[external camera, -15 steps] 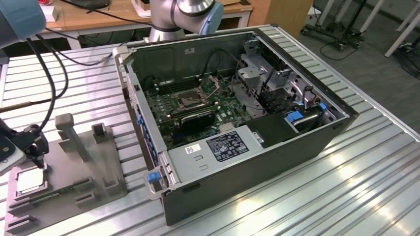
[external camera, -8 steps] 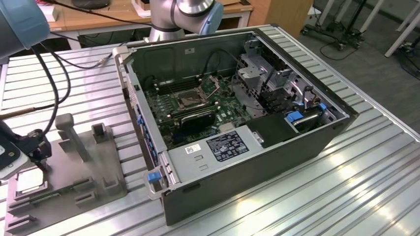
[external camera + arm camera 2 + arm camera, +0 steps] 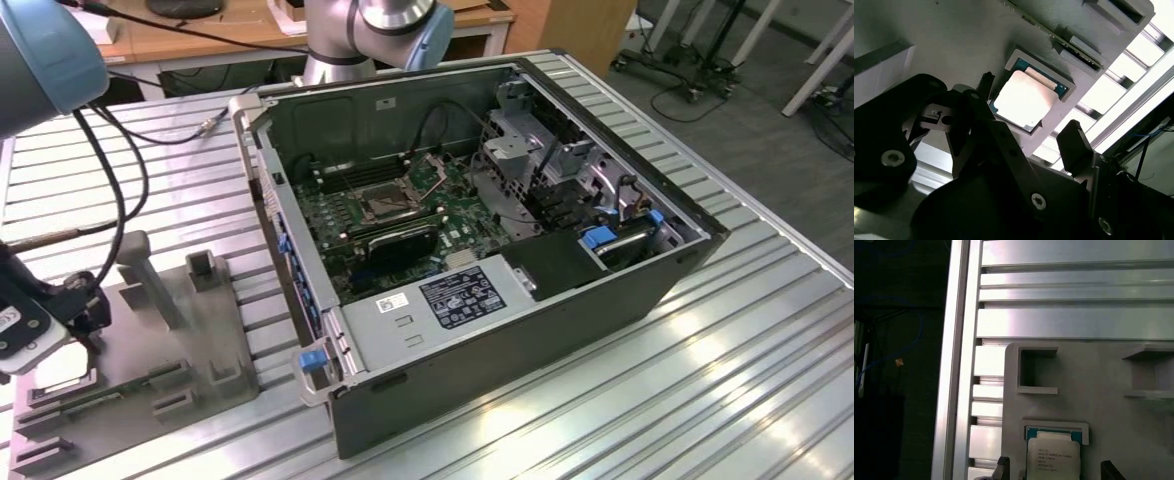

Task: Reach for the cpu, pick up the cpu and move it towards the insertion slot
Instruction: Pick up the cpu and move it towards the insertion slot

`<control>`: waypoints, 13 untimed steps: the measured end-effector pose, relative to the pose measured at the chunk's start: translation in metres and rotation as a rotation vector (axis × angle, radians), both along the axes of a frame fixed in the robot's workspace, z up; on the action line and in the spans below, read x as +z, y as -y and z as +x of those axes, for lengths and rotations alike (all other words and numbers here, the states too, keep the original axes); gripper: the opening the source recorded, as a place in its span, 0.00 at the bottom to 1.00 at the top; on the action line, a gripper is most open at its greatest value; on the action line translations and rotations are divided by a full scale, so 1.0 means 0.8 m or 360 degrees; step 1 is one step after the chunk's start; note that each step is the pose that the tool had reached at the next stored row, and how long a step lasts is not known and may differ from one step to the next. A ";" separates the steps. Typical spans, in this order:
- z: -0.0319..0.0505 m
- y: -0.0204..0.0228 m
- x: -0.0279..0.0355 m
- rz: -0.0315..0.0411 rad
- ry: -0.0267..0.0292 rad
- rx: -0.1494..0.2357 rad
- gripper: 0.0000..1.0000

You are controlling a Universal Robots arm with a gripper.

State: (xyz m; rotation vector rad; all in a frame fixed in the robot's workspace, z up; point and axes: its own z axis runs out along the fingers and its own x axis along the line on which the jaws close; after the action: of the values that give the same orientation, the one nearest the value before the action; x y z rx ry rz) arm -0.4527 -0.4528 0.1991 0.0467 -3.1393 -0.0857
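Observation:
The cpu (image 3: pixel 1026 100) is a flat silvery square lying in a shallow recess of the grey fixture block (image 3: pixel 174 340), also seen in the first wrist view (image 3: pixel 1053 460). My gripper (image 3: pixel 1029 112) hangs just above it, open. One dark fingertip (image 3: pixel 986 82) stands off one edge of the chip and the other fingertip (image 3: pixel 1074 140) off the opposite edge, neither touching it. In the exterior view the gripper (image 3: pixel 67 350) is at the far left over the fixture. The insertion slot (image 3: pixel 383 203) sits on the green board inside the open computer case, well to the exterior view's right.
The computer case (image 3: pixel 534 330) lies on its side on the ribbed metal table (image 3: pixel 694 400). Upright posts (image 3: pixel 140 270) rise from the fixture close to the gripper. Black cables (image 3: pixel 114 170) hang by the arm. The table edge (image 3: pixel 956 365) runs beside the fixture.

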 end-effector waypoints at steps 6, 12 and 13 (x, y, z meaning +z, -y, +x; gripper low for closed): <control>0.000 -0.0040 -0.0071 0.0000 0.00000 -0.0014 0.78; 0.000 -0.0053 -0.0157 -0.0001 0.00005 -0.0014 0.78; 0.000 -0.0053 -0.0179 -0.0002 0.00011 -0.0014 0.78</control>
State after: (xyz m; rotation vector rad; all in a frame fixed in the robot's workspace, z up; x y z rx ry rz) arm -0.4527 -0.4485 0.1848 0.0328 -3.1404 -0.0842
